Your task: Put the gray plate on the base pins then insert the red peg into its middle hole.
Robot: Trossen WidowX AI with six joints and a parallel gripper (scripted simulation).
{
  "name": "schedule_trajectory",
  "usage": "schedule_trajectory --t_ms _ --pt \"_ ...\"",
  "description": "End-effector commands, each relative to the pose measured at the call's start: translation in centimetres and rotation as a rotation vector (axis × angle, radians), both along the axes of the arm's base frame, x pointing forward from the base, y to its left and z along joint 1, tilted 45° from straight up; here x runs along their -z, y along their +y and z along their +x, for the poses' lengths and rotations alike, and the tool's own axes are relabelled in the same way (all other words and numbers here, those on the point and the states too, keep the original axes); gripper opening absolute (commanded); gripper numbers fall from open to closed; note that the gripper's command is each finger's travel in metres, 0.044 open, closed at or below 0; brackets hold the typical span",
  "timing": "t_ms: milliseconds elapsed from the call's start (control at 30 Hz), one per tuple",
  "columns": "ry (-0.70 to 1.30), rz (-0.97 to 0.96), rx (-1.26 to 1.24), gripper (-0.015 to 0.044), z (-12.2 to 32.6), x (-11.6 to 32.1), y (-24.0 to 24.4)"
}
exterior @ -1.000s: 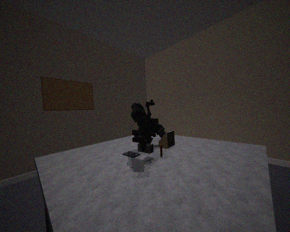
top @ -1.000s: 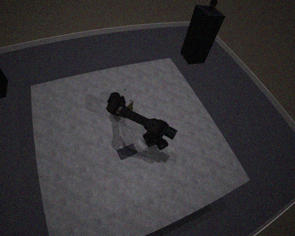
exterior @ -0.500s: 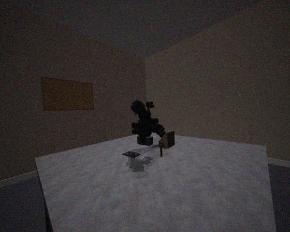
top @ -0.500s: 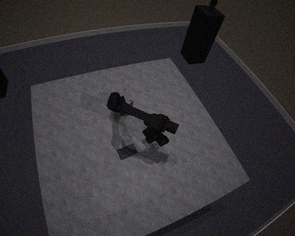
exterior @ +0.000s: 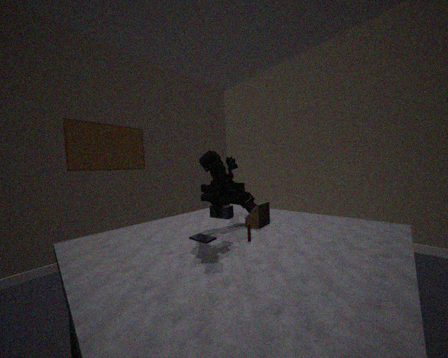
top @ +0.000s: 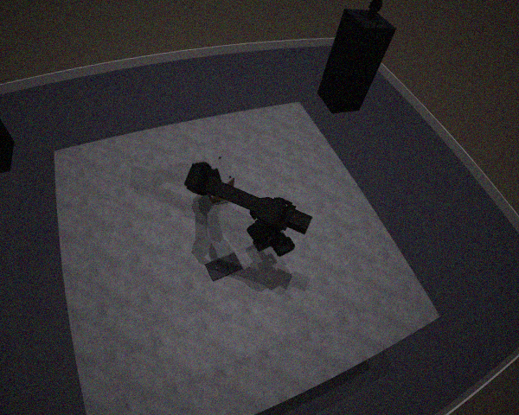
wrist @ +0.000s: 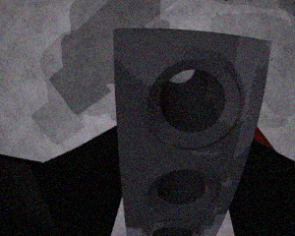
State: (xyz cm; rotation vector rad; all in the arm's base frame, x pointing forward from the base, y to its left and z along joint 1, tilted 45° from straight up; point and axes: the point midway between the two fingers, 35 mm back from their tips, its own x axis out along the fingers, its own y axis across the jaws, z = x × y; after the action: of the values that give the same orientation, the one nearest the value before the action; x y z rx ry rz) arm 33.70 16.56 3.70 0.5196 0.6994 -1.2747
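Gray plate (wrist: 138, 118), gripped by the claw (wrist: 175, 130), runs off the wrist view (lowest hole cut off).

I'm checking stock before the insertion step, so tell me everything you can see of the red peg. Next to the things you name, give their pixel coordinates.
The red peg (exterior: 249, 233) (wrist: 264, 140) is slim, straight and plain; the dim light hides its material. It stands upright on the pale tabletop (exterior: 313, 292) (top: 161, 322) (wrist: 20, 113), nothing visibly gripping it. The wrist view shows only a red sliver; the top view doesn't clearly show it.
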Motion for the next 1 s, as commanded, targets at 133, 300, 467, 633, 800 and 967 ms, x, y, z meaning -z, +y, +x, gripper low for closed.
schedule_trajectory --t_ms 133,300,467,633,800,967 --pt "0.007 0.005 0.009 0.0 0.4 -0.6 -2.2" --pt "0.003 0.009 0.011 0.0 0.8 -1.1 -3.7" --pt "-0.002 0.01 0.013 0.0 1.1 -1.7 -5.3" --pt "-0.007 0.011 0.016 0.0 1.3 -2.2 -6.8" --pt "-0.012 0.01 0.019 0.0 1.4 -2.7 -8.4" --pt "-0.017 0.008 0.022 0.0 1.5 -3.2 -9.9"
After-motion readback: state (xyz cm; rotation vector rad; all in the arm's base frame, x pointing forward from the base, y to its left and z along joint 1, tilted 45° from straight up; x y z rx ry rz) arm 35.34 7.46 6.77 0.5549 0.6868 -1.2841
